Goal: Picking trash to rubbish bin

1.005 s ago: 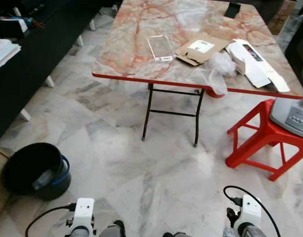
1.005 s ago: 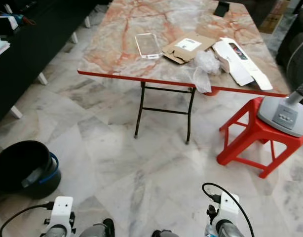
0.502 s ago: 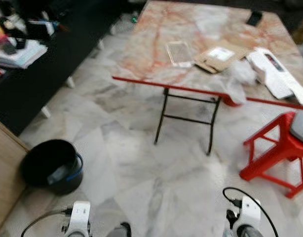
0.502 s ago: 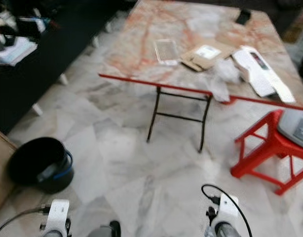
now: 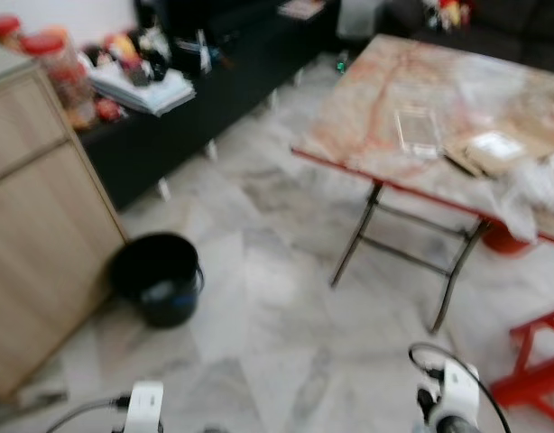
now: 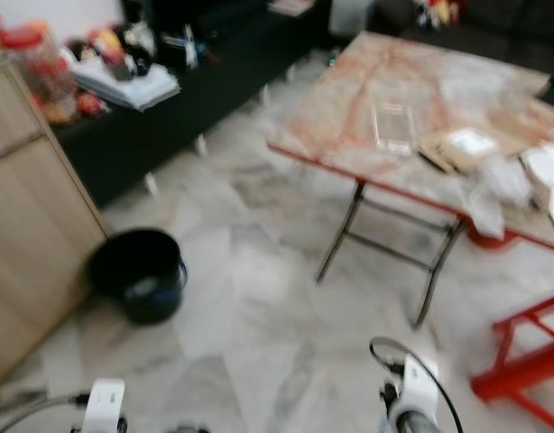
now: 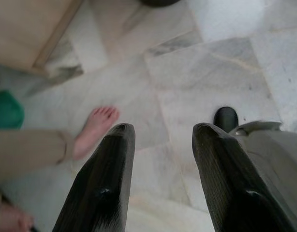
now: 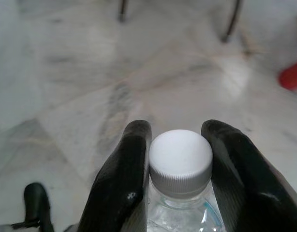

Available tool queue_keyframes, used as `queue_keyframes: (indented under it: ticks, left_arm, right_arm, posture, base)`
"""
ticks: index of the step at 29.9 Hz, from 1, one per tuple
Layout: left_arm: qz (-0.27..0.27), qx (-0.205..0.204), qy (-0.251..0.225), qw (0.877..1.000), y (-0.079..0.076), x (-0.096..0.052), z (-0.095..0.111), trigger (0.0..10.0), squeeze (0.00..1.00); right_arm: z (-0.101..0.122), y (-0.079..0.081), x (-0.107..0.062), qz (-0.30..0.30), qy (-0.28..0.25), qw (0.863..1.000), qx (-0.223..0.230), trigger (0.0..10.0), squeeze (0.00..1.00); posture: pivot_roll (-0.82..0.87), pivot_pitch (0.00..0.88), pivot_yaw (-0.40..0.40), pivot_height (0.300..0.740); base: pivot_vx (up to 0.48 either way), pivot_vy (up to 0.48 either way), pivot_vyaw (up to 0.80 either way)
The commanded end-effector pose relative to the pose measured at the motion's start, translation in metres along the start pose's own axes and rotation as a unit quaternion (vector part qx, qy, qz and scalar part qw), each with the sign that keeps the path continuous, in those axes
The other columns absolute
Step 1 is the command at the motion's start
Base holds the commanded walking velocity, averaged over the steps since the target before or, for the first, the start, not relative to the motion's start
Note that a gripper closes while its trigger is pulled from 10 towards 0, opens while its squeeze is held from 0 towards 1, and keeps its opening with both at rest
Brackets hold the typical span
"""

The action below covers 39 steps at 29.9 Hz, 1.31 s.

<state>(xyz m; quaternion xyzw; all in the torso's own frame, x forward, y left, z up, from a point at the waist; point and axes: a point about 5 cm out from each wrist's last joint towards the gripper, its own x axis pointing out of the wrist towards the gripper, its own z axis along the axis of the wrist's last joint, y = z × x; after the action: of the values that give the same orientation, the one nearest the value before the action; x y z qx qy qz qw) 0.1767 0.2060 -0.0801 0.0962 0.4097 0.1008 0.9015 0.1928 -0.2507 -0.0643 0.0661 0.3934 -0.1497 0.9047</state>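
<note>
A black bucket-shaped rubbish bin (image 5: 157,275) stands on the marble floor to my left, beside a wooden cabinet (image 5: 33,234). In the right wrist view my right gripper (image 8: 178,127) is shut on the neck of a clear plastic bottle (image 8: 180,162) with a white cap, held well above the floor. My left gripper (image 7: 163,129) is open with nothing between its fingers, pointing down at the floor. On the marble-top folding table (image 5: 376,126) to the right lie a clear plastic tray (image 5: 417,131), flat cardboard (image 5: 493,149) and crumpled plastic wrap (image 5: 530,185).
A red stool (image 5: 539,361) stands at the right edge below the table. A low black shelf (image 5: 196,108) with papers and clutter runs along the far left. A person's bare foot (image 7: 95,130) is on the floor to the left of my left gripper. Open floor lies between me and the bin.
The whole view has swung left and blurred, so the camera turned. The bin now sits nearer the middle, the cabinet has come into view, and the table has slid right.
</note>
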Motion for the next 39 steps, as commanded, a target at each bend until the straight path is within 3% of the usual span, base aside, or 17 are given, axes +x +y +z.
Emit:
queue_keyframes:
  ticks: [1, 19, 24, 39]
  left_arm:
    - [-0.003, -0.001, 0.019, 1.0, -0.003, -0.003, -0.01, 10.0, 0.0]
    - [-0.015, -0.008, 0.026, 1.0, -0.011, -0.006, -0.016, 10.0, 0.0]
    - [-0.02, -0.01, 0.012, 1.0, -0.015, -0.003, -0.004, 10.0, 0.0]
    - [-0.013, -0.023, 0.024, 0.999, -0.015, -0.005, -0.011, 10.0, 0.0]
  right_arm:
    - [-0.002, -0.006, -0.001, -0.008, 0.002, 1.0, -0.004, 10.0, 0.0]
    - [-0.003, -0.008, -0.002, -0.004, 0.005, 1.0, -0.02, 10.0, 0.0]
    - [0.003, -0.008, 0.0, 0.0, -0.001, 1.0, 0.001, 10.0, 0.0]
    - [0.008, -0.009, 0.001, -0.006, -0.004, 1.0, 0.004, 10.0, 0.0]
  posture:
    - [0.06, 0.085, -0.07, 0.74]
    - [0.05, 0.088, -0.086, 0.74]
    - [0.05, 0.141, -0.097, 0.74]
    - [0.06, 0.167, -0.116, 0.74]
  base:
    - [0.0, 0.0, 0.8]
    - [0.0, 0.0, 0.8]
    - [0.0, 0.0, 0.0]
    - [0.18, 0.0, 0.0]
